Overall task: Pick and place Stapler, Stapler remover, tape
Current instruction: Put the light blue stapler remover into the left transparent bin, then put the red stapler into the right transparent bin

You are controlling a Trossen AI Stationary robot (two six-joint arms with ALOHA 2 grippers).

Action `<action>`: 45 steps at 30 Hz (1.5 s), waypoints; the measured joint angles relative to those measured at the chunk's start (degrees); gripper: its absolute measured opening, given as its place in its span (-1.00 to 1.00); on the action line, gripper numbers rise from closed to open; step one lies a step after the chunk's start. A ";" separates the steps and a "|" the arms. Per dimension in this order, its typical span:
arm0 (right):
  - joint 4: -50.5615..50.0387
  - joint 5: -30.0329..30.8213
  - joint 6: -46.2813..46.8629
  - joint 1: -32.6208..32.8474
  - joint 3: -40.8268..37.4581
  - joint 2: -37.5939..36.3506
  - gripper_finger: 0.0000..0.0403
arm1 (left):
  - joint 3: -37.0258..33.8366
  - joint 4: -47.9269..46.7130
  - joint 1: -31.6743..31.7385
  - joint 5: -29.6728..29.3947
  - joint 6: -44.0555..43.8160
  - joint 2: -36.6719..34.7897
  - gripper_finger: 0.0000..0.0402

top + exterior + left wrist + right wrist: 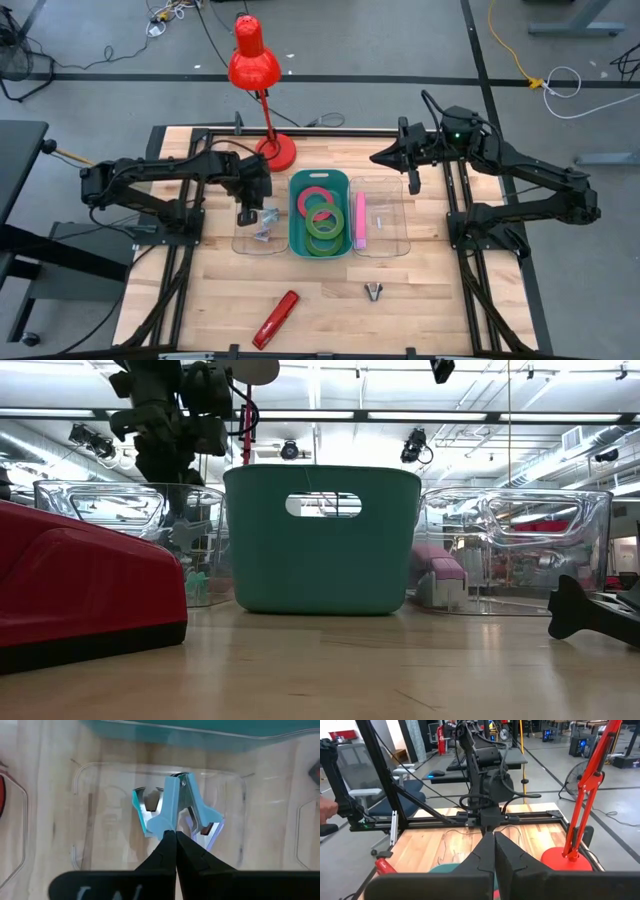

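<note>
My left gripper (247, 217) (172, 834) points steeply down into the left clear container (240, 245), shut on a light-blue stapler remover (172, 800) (264, 233). My right gripper (385, 158) (494, 837) hangs shut and empty, high above the far end of the right clear container (400, 240). A red stapler (277, 318) lies flat on the table near its front edge. A black stapler remover (373, 291) lies on the table in front of the right container. Green and pink tape rolls (320, 217) lie in the teal bin (296, 240). My left gripper pinches the end of one light-blue handle (161, 824) of the stapler remover between its two fingertips. The fingers come from above, slanting down. The remover hangs below them inside the clear container, hinge end away from the fingers; whether it touches the container floor I cannot tell.
A red desk lamp (262, 90) stands on its round base at the table's far edge, behind the teal bin. A pink item (360, 220) lies in the right clear container. Bare wood shows at the table's front between the stapler and the black remover.
</note>
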 joint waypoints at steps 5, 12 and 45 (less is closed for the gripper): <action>0.33 0.00 0.00 0.00 0.00 0.00 -0.98 | 0.00 -0.02 -0.01 -0.45 -0.92 0.00 -0.93; 0.33 -0.02 0.00 0.00 0.01 0.00 -0.98 | 0.00 -0.02 -0.02 -0.59 -1.11 0.00 -0.62; 0.30 -0.07 -0.07 0.04 0.01 0.00 -0.98 | 9.25 -1.02 -2.82 -0.97 -12.37 -0.02 0.47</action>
